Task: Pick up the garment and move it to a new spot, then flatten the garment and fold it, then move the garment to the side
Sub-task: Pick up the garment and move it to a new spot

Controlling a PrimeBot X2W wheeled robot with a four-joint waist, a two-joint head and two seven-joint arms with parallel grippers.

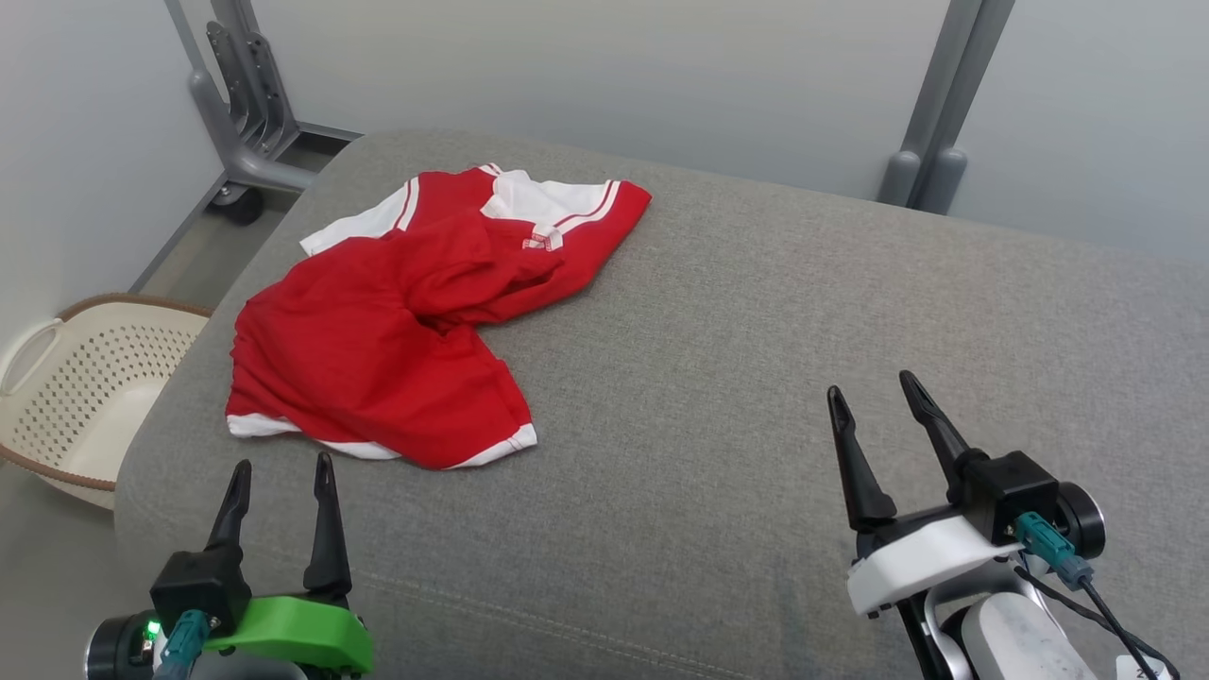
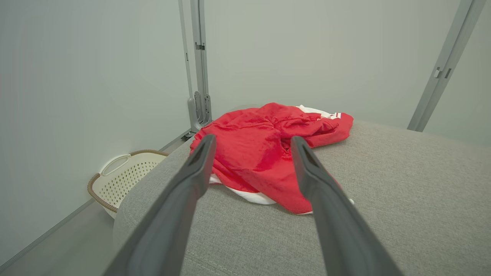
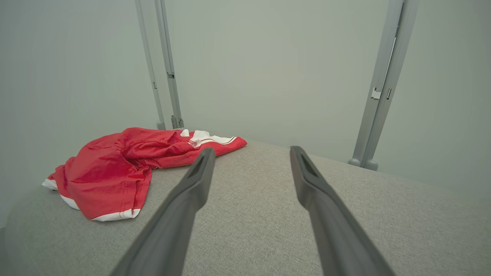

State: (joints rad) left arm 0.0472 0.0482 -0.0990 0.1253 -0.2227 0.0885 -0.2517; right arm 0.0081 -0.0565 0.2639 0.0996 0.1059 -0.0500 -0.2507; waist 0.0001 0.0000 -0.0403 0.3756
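head view, and the red-and-white garment (image 1: pixel 378 349) lies crumpled along the left edge of the grey cushion (image 1: pixel 756 331), collar toward the far left corner, nothing touching it. left gripper (image 1: pixel 283 463) hovers at the near edge just short of the white hem, fingers spread wide and empty, looking primed for the pick. right gripper (image 1: pixel 871 384), fingers also apart, waits toward the near right corner, well clear, probably to leave landing room.

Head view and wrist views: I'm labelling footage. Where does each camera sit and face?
Head view: on the head, looking down at red garment on grey cushion; both arms' jaws show.
Left wrist view: on that wrist, facing the garment between its open jaws.
Right wrist view: likewise, facing cushion, garment at left.
Head and left wrist views share the basket.
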